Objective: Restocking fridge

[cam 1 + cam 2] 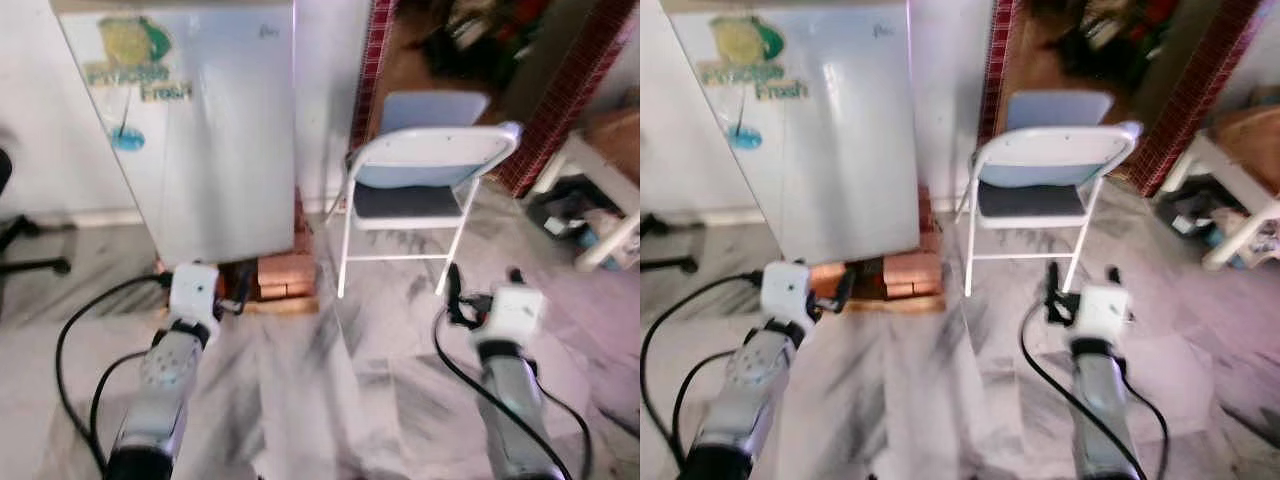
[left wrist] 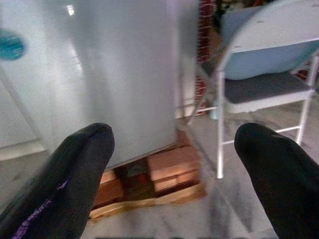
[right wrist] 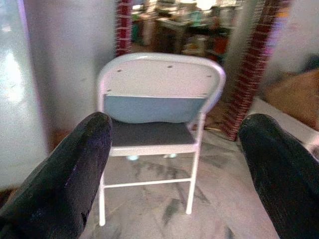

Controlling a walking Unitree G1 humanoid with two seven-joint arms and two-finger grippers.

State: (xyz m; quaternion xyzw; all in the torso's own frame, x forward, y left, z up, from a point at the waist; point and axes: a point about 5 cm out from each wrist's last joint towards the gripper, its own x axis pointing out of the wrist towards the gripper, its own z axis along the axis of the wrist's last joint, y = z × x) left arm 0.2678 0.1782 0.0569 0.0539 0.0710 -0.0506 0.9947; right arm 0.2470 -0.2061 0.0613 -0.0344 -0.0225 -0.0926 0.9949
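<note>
The fridge (image 1: 195,130) stands closed on bricks (image 1: 285,275) and a wooden board, its top cut off and its door sticker blurred. Left gripper (image 2: 172,169) hovers before its base, fingers spread, empty. Right gripper (image 3: 174,164) – likewise released – faces the folding chair (image 1: 420,190) just beside the fridge

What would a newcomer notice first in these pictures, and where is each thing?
The silver fridge stands closed on the robot's left, raised on bricks over a wooden board, with a green and blue sticker on its door. Beside it, to the right, a white folding chair faces away. Both the left gripper and the right gripper are open and empty.
</note>
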